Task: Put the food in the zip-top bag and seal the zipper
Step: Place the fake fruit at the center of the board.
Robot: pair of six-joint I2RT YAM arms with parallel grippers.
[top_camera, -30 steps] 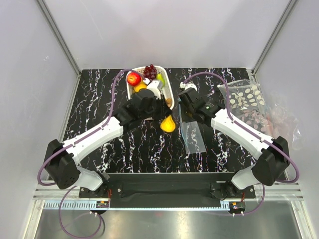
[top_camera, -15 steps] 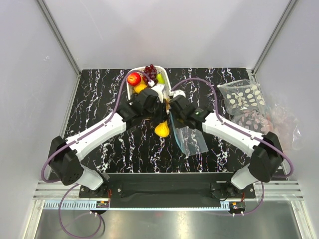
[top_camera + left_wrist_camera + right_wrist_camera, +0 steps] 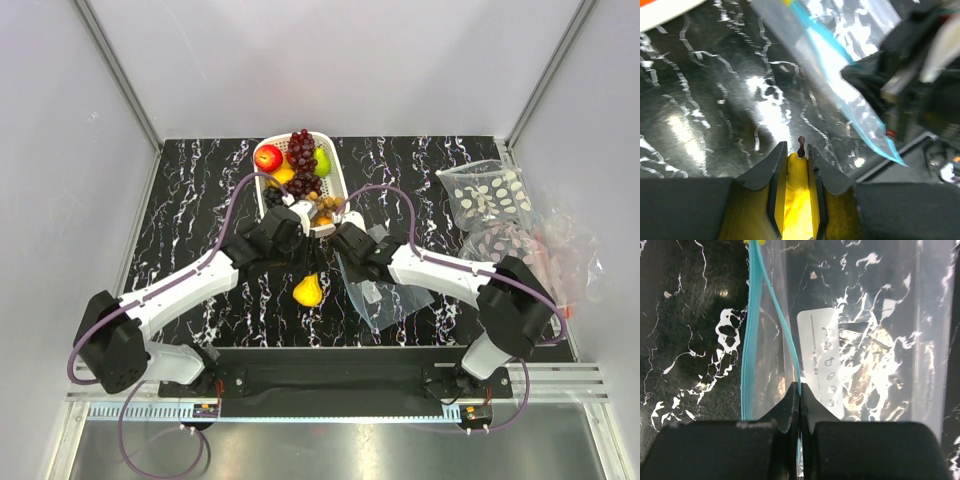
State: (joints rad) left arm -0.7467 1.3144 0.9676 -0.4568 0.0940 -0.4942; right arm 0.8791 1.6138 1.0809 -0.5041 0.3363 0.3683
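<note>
The yellow pear [image 3: 308, 291] hangs above the black marbled tabletop [image 3: 190, 200], just left of the zip-top bag [image 3: 390, 298], clamped between the fingers of the left end effector [image 3: 796, 146] with its stem poking out past the fingertips. The bag lies mostly flat on the tabletop, and its mouth is lifted at the corner nearest the pear. The right end effector [image 3: 799, 386] is closed tight on one lip of the teal zipper [image 3: 746, 340]. The other lip sags away from it, so there is a narrow gap between the two strips.

The step in hand looks like feeding the pear through that gap, and the opening is slim. The right arm would do well to raise its lip a little higher and away from the loose one, widening the mouth without dragging the whole bag. The left arm should come in low and along the bag's length, leading with the stem end. It should let go only once the widest part of the pear is past both strips, or the pear may catch on the loose lip and push it shut.

The red apple [image 3: 268, 157], the grapes [image 3: 301, 150] and other fruit sit in the white basket [image 3: 341, 178] behind both arms.
</note>
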